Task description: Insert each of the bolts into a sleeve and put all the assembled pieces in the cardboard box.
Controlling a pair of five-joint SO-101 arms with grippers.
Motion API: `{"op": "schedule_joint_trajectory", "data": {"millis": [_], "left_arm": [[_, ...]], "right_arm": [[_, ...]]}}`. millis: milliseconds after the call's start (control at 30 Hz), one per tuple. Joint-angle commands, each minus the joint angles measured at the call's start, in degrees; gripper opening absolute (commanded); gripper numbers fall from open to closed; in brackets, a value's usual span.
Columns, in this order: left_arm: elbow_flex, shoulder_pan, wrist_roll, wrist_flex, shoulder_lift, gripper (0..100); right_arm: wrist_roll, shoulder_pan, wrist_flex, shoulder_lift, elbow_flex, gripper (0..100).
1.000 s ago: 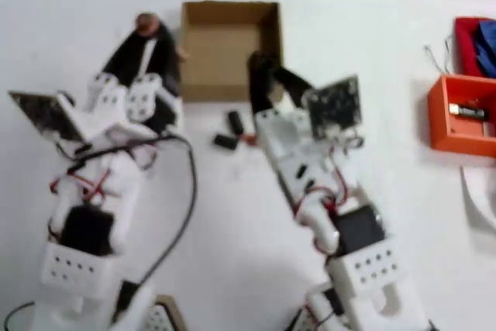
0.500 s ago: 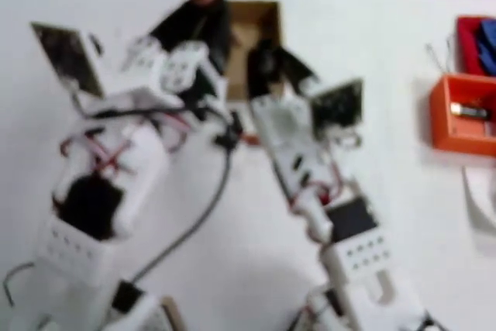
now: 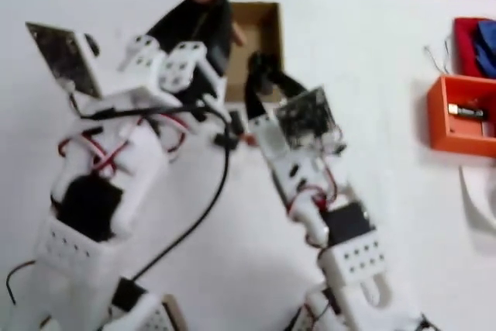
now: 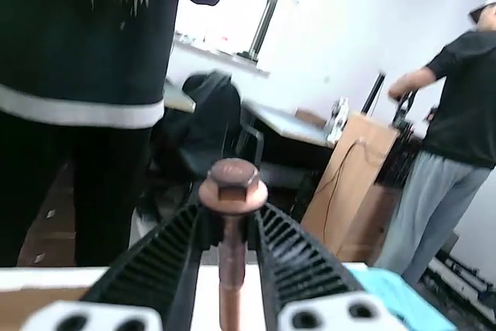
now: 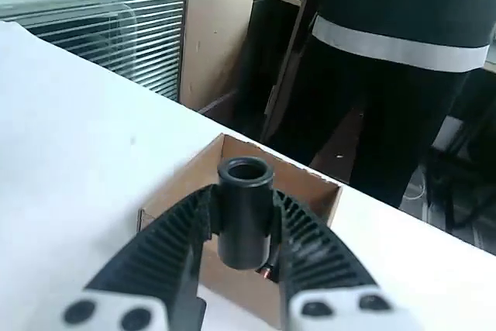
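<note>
Left end effector (image 4: 230, 226) is pinching a copper-coloured bolt (image 4: 232, 187) by the shank, standing upright with the flanged hex head poking out above the fingertips. From the high view I've got that one over the far left edge of the cardboard box (image 3: 262, 19).

Right end effector (image 5: 245, 226) is clamped around a black sleeve (image 5: 245, 191), one finger on each side and the open bore facing up. It sits at the near side of the box, with the box's open top just beyond the sleeve in my right wrist view.

Biggest to smallest, the rest goes like this:

- White counter (image 3: 372, 52) carries everything.
- Left arm (image 3: 116, 160) and right arm (image 3: 310, 176) both angle in toward the box from the near edge, and a black cable (image 3: 203, 215) loops down off the left one.
- The box is open on top, at the far side of the counter.
- An orange tray (image 3: 457, 118) sits well off to the right, apart from the work.
- Two loose sleeves (image 3: 225, 141) lie on the counter between the arms, just in front of the box.
- A tiny coppery bit (image 3: 248, 139) lies right beside them, but it's too small for me to call.
</note>
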Motion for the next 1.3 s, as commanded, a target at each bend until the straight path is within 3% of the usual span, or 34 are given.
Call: {"op": "schedule_joint_trajectory", "data": {"millis": [0,133,367,600,800,1100,1267], "left_arm": [[0.1,0.5,0.4,1.0,-0.6,2],[1.5,1.1,0.4,0.7,-0.6,2],[1.9,8.6,0.1,0.7,-0.3,2],[1.9,8.8,0.1,1.1,-0.5,2],[1.9,9.1,0.1,1.1,-0.6,2],[5.3,9.9,-0.1,0.7,-0.1,2],[6.3,12.4,-7.0,0.6,-0.1,2]], "right_arm": [[0.8,0.1,0.4,-10.5,3.1,2.3],[0.8,0.0,0.4,-18.3,8.5,2.3],[0.8,0.0,-2.3,-20.2,12.0,2.3],[0.8,0.1,-5.4,-20.2,12.7,2.3],[-14.2,2.9,-5.1,-20.2,13.6,2.3],[-9.9,2.9,-5.3,-20.2,13.8,2.3],[-9.1,2.9,-5.3,-20.2,13.8,2.3]]}}
